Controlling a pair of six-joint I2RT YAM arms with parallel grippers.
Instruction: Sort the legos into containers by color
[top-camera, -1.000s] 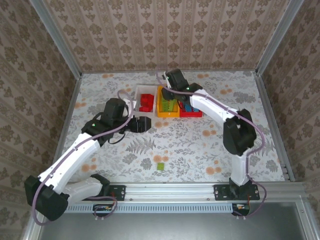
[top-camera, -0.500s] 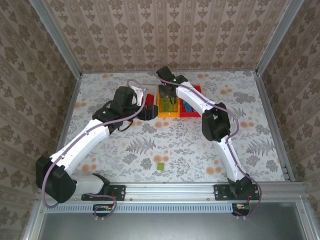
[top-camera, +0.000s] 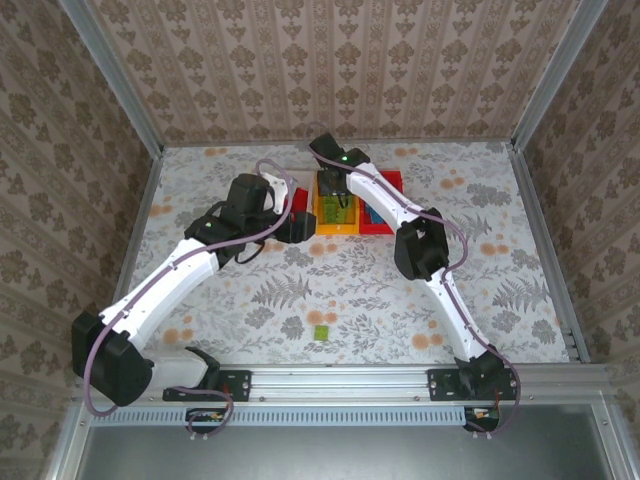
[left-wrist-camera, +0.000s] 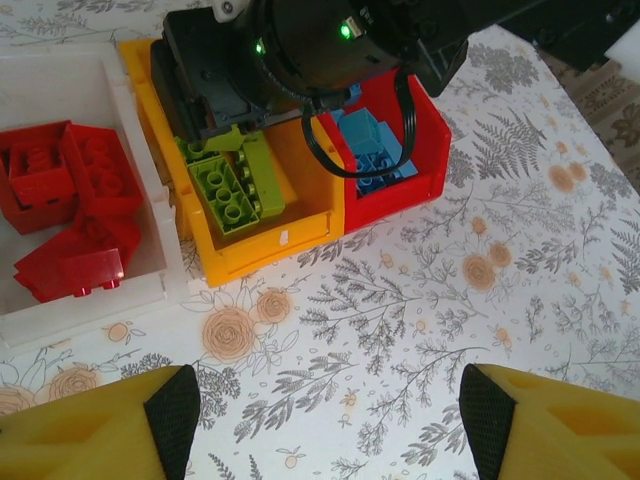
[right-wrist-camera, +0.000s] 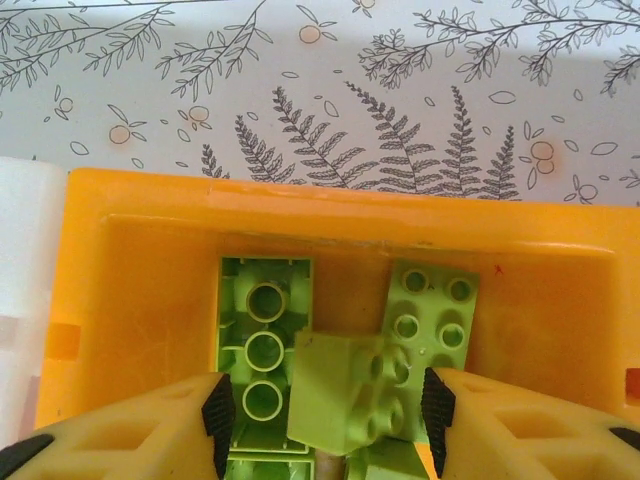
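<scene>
In the right wrist view, our right claw hangs over the yellow-orange bin. Its jaws are released, standing wider than the lime green brick between them, with a gap on the brick's left side. More green legos lie on the bin floor beneath.

In the left wrist view, our left claw spreads open along the lower edge, grasping nothing, above the flowered bench. At the upper left, the white bin holds red legos. The red bin beside the yellow-orange one holds blue legos.

From above, one stray green lego lies on the bench at lower centre, well apart from the bins.
</scene>
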